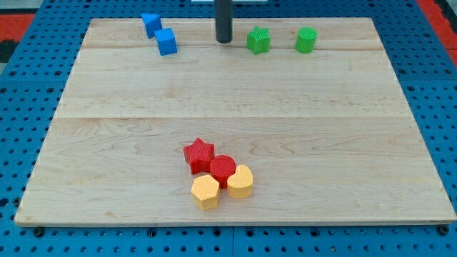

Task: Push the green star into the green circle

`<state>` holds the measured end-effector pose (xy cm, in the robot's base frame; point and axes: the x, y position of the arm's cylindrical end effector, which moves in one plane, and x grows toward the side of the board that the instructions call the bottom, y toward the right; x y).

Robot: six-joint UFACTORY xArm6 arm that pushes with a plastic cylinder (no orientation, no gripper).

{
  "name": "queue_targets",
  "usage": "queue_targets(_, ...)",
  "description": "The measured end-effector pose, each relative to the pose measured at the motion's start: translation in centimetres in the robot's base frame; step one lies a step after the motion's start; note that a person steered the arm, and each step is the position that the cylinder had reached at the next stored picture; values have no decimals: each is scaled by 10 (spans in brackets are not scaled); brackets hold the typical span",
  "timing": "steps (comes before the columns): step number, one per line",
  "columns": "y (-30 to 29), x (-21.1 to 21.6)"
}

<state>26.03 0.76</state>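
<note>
No legible text, label, brand, number or sign anywhere on board, blocks or rod.

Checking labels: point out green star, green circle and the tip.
green star (pixel 258 40), camera view, middle of its top face
green circle (pixel 306 39), camera view, middle of its top face
my tip (pixel 224 41), camera view, rod's very end, left of the star

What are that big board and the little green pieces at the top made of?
The board looks like pale wood, matte, with visible grain and plank seams. The green star and green circle look like plastic, perhaps 3D-printed, judging by fine ridges on top. My tip stands just left of the star.
</note>
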Motion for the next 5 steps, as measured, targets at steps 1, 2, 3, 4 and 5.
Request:
queue_targets(1, 79, 0)
queue_targets(2, 10, 58)
queue_targets(3, -102, 102)
queue_targets(4, -231, 72)
queue_targets(5, -264, -2)
